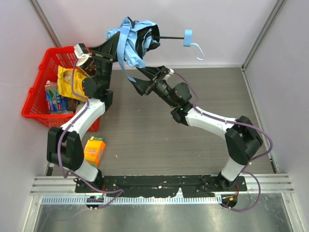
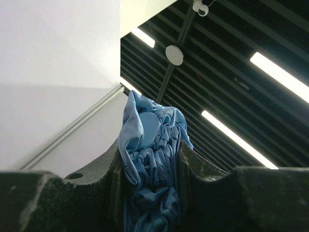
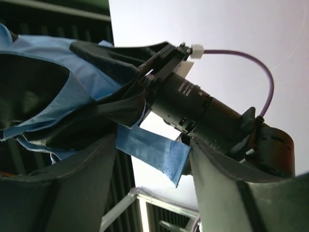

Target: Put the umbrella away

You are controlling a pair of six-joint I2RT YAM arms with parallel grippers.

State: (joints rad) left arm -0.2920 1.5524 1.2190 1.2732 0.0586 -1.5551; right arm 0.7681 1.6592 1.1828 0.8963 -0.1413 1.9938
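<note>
The umbrella (image 1: 136, 36) is a bunched sky-blue canopy held high at the back. Its thin black shaft (image 1: 169, 37) points right and ends in a light-blue handle (image 1: 188, 37) with a pale strap loop (image 1: 198, 51). My left gripper (image 1: 117, 47) is shut on the canopy; in the left wrist view the fabric (image 2: 152, 145) fills the gap between the fingers of the left gripper (image 2: 150, 162). My right gripper (image 1: 139, 82) is open just below the canopy. In the right wrist view the blue closure strap (image 3: 154, 151) hangs between the spread fingers of the right gripper (image 3: 152, 154).
A red basket (image 1: 36, 99) with snack packets, among them a yellow bag (image 1: 69, 82), stands at the left by the left arm. An orange box (image 1: 94, 151) lies on the table near the left arm's base. Walls close in on the back and sides.
</note>
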